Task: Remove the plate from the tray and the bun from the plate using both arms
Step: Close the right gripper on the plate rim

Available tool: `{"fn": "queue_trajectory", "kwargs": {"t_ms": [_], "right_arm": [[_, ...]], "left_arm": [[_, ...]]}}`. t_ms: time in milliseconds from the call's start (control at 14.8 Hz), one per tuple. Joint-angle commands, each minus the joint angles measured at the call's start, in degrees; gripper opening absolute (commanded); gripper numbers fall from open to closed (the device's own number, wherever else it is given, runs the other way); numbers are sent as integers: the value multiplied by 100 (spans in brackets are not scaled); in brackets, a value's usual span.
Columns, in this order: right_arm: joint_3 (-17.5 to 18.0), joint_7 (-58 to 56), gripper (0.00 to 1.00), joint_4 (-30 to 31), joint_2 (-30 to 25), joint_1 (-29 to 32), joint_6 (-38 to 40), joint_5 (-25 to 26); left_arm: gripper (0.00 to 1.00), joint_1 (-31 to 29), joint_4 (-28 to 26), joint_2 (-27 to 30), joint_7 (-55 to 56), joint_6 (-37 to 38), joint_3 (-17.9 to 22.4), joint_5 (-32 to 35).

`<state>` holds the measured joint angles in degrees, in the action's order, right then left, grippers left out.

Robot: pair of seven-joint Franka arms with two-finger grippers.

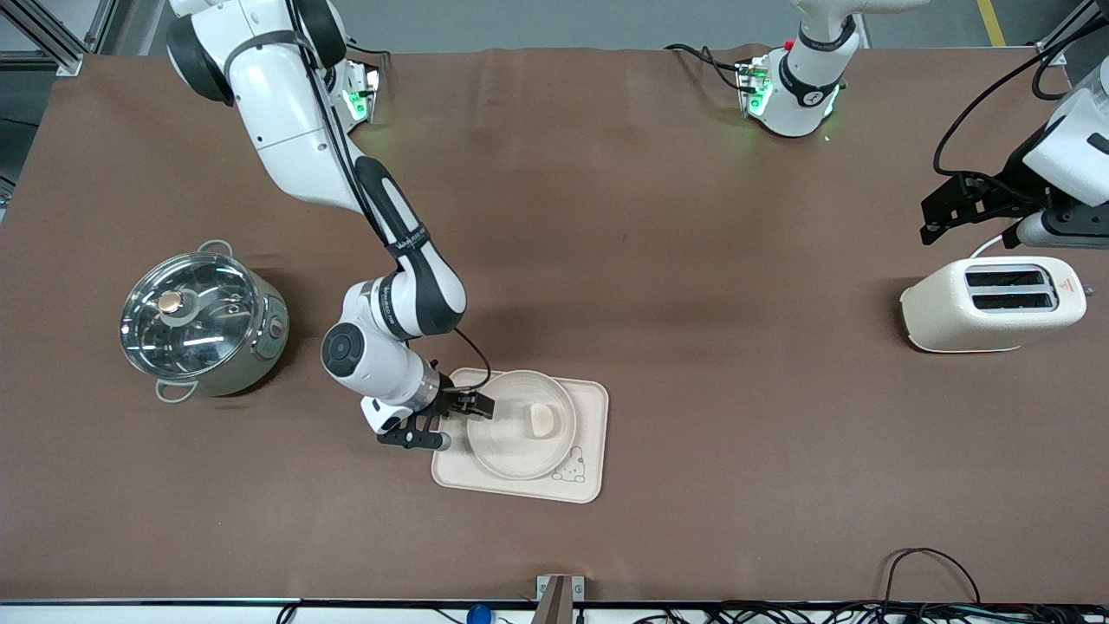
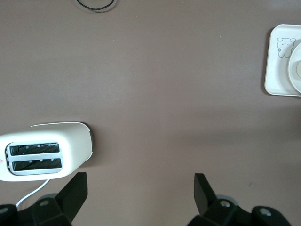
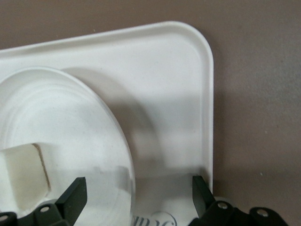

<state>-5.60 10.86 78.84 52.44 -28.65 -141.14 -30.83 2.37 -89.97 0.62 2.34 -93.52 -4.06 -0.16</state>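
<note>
At plate (image 1: 520,425) rim: right gripper (image 1: 457,422) (jaws apart)

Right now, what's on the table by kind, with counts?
Tray: 1
Plate: 1
Bun: 1
Pot with glass lid: 1
Toaster: 1
Total: 5

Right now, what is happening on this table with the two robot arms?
The right gripper is low at the edge of the plate, fingers open on either side of its rim, nothing gripped yet. The plate lies on the tray, with the bun on it. The left gripper waits, open, above the table near the toaster. A lidded pot stands toward the right arm's end.
</note>
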Motion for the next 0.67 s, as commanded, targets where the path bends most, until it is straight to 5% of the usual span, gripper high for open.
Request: {"fn": "queue_trajectory", "kwargs": {"t_ms": [0,135,607], "right_arm": [[6,-109,50,-492,284,26,78,-116],[6,-696,4,-528,329,43,96,-125],[24,-822,0,-528,128,219,332,-204]], "left_arm": [[100,0,102,-27,-24,97,1,-80],[100,0,102,-27,-32,97,1,-80],[100,0,102,-27,-41,97,1,-80]]}}
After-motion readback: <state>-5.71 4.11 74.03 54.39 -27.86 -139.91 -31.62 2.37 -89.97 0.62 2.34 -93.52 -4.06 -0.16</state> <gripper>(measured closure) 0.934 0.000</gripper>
